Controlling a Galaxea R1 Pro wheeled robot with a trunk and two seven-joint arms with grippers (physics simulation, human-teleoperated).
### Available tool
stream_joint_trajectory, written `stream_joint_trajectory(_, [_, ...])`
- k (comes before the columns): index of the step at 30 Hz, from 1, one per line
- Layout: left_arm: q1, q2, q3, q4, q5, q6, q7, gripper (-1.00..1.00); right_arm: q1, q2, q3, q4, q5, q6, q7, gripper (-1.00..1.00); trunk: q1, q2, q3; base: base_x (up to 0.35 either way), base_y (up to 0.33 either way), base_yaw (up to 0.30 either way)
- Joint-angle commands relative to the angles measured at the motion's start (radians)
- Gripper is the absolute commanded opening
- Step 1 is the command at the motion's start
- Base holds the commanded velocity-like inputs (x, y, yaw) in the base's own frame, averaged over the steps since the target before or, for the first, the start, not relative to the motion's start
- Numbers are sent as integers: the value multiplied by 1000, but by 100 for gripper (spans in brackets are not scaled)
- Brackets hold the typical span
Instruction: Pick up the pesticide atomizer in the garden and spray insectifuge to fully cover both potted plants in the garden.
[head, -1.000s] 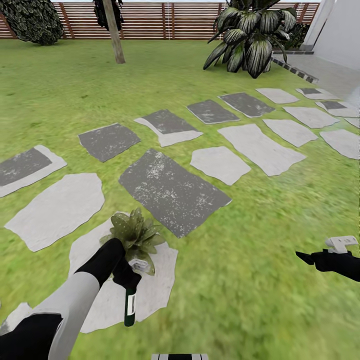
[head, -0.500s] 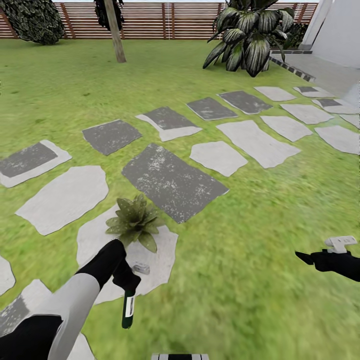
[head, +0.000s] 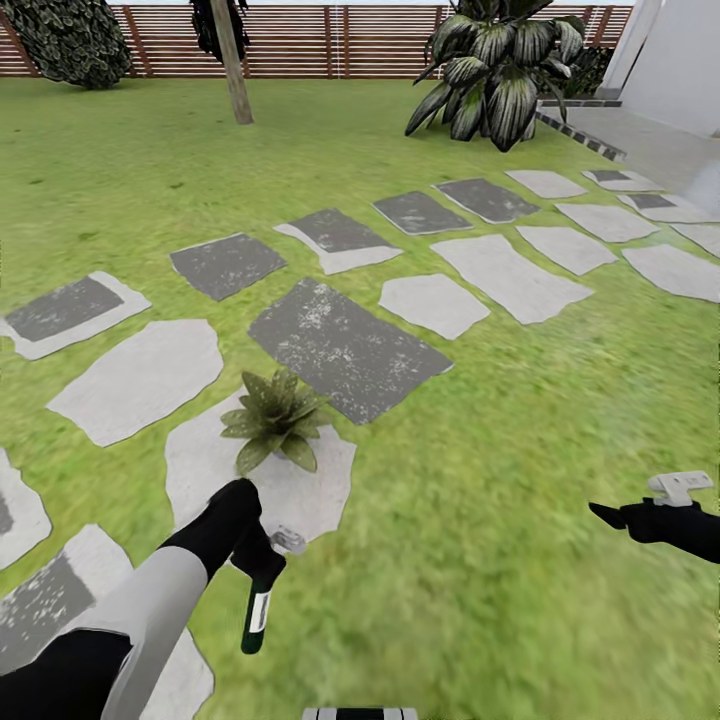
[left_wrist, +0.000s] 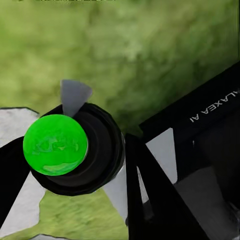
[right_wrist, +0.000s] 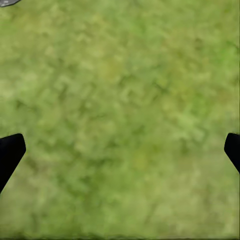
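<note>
With atomizer already gripped by left fingers, hanging low left of frame, nozzle down. Spraying step in hand, by the look of it. Plant just above on a pale stone. Right gripper idle at right edge, fingers spread wide over grass. Next: aim nozzle at leaves.

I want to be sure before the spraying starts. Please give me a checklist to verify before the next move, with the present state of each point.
1. Atomizer held by left gripper: ok.
2. Plant in view, ahead of the left gripper: ok.
3. Nozzle aimed at the plant: not ok, the bottle hangs down toward the grass.
4. Right gripper open, over grass, away from the plant: ok.
5. Second plant located: cannot tell.
</note>
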Motion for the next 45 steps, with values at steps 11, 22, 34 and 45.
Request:
stream_joint_trajectory(11, [21,-99,-6,-91,-11,-177,-6,-100,-1,0,-7,-3,6,4,10,100,0,0,-1,-26,0,0])
stream_joint_trajectory(22, [142,-104,-1,-401,36,-332,-17,-100,-1,-2,-8,-9,6,-3,13,100,0,0,-1,0,0,0])
stream_joint_trajectory(34, [151,-64,14,-442,269,-560,-51,-100,-182,-114,418,-18,11,-86,327,100,0,0,-1,0,0,0])
stream_joint_trajectory(45, [171,41,13,-429,436,-797,-91,-100,-451,-112,888,-19,-105,2,353,-100,0,0,-1,0,0,0])
